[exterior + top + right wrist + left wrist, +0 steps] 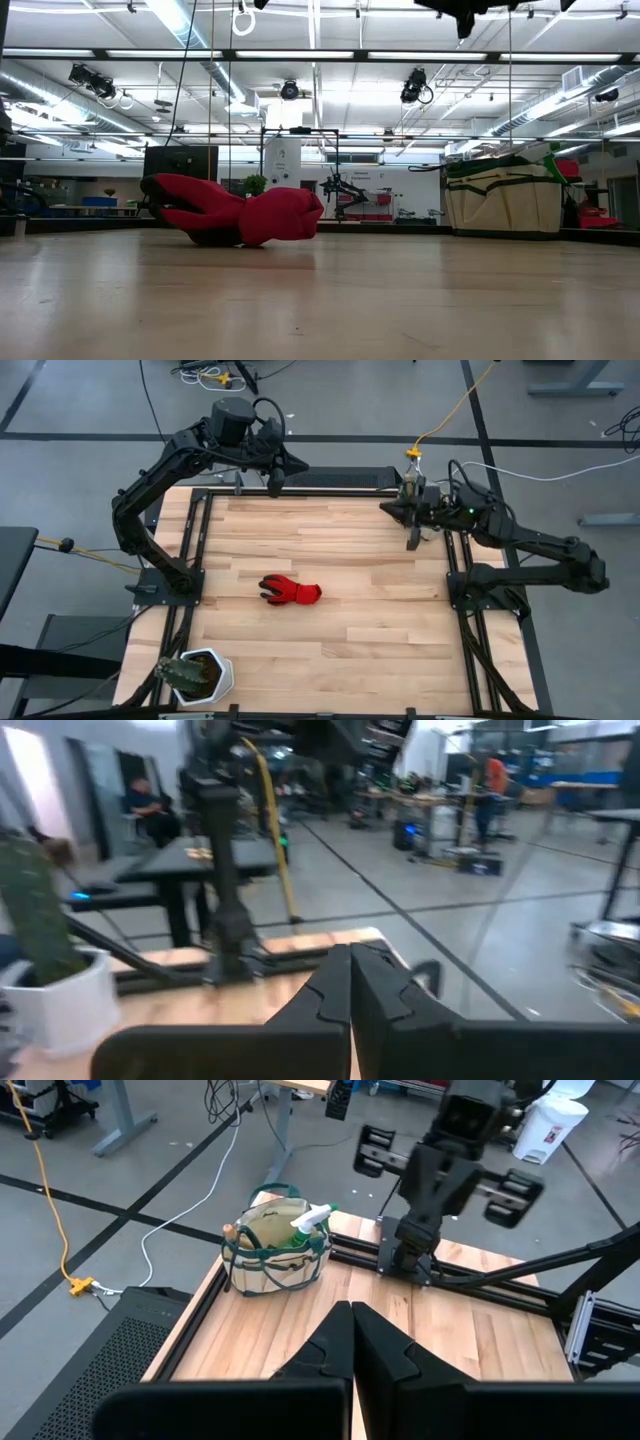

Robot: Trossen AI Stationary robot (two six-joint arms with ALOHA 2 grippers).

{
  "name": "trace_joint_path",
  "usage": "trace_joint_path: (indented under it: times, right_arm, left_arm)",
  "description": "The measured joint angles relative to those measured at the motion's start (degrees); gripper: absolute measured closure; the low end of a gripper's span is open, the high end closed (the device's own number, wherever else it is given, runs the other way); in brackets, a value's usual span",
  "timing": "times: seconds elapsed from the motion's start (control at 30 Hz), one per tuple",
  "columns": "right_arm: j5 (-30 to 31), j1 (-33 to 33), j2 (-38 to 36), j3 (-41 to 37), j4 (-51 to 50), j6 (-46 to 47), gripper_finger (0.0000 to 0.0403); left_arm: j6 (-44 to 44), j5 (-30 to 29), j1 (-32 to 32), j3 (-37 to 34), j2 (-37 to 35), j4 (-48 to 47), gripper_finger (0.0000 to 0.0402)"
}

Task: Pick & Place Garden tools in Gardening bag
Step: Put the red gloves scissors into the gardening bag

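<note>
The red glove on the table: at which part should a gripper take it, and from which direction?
Probably from above, across the red glove's cuff end, the plain bunched part toward the right arm's side. The glove lies flat on the table, and its splayed fingers look harder to pinch.

Open tabletop (330,650): bare wood across most of its span, passable on all sides of the red glove (291,592) lying alone near centre. Obstacles: white pot (205,675) at one corner; gardening bag (276,1245) at another corner, against the frame rail.

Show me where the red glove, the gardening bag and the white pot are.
red glove (292,592): high view, on its palm.
gardening bag (278,1260): left wrist view, on its front canvas wall.
white pot (222,678): high view, on its rim.
</note>
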Motion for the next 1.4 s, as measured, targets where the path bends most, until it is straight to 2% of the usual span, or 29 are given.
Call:
trace_joint_path:
  times: [0.27, 0.67, 0.93, 1.23, 1.4]
  right_arm:
    - [0.1, 8.4, 0.0, 0.0, 2.5, 1.0, 0.0403]
    - [6.5, 17.6, 0.0, 0.0, 2.4, 1.8, 0.0403]
    - [9.6, 19.9, 0.0, 0.0, 2.4, 1.2, 0.0403]
    - [10.6, 20.1, 0.0, 0.0, 2.4, 0.7, 0.0403]
    - [10.6, 20.1, 0.0, 0.0, 2.4, 0.7, 0.0403]
  left_arm:
    - [0.0, 0.0, 0.0, 0.0, 0.0, 0.0, 0.0399]
    - [0.1, 0.0, -0.2, 0.0, 0.0, -0.7, 0.0399]
    - [2.9, -0.7, -3.1, 0.0, 0.0, -10.1, 0.0399]
    - [7.2, -6.7, -11.8, 0.0, 0.0, -20.1, 0.0400]
    - [7.2, -7.6, -15.0, 0.0, 0.0, -24.9, 0.0400]
